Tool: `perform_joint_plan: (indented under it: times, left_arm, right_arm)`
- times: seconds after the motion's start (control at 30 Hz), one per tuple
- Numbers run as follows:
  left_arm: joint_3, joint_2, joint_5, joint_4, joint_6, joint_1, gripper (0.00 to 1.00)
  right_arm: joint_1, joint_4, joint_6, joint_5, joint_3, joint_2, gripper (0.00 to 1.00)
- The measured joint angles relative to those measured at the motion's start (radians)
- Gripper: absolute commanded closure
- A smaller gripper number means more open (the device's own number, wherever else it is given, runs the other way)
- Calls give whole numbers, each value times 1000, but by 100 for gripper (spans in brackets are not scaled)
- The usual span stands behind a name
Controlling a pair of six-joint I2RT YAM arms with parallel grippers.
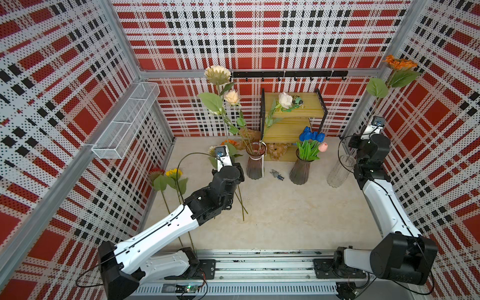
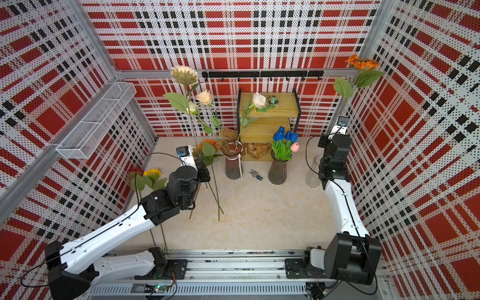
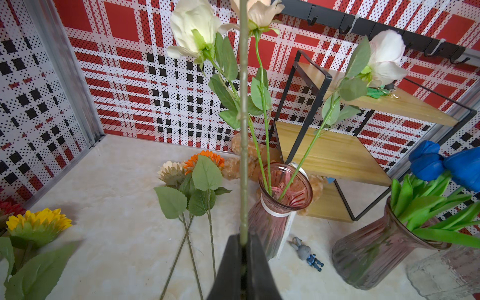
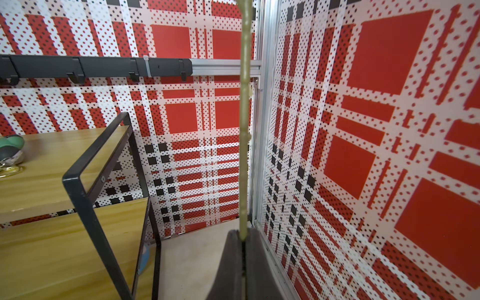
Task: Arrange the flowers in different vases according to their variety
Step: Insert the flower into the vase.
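Left claw [image 3: 243, 242] pinching cream sunflower [image 1: 217, 74] by stem, holding it upright beside rose vase [image 1: 255, 166]. Right claw [image 4: 243, 240] clamping orange sunflower [image 1: 400, 63] stem, holding it upright near clear vase [image 1: 339, 172]. Three cream roses [image 1: 231, 97] standing in rose vase. Tulips [image 1: 309, 137] sitting in second purple vase [image 1: 300, 170]. Yellow sunflower [image 1: 174, 173] lying on counter [image 1: 285, 215].
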Motion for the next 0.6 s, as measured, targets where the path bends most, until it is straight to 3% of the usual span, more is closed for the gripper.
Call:
perform_joint_plan:
  times: [0.57, 0.6]
  left_arm:
    - [0, 69, -16, 93, 19, -51, 100]
    - [0, 69, -18, 100, 26, -55, 100]
  right_arm:
    - [-49, 72, 56, -77, -79, 70, 100]
    - [-49, 72, 63, -79, -89, 75, 95]
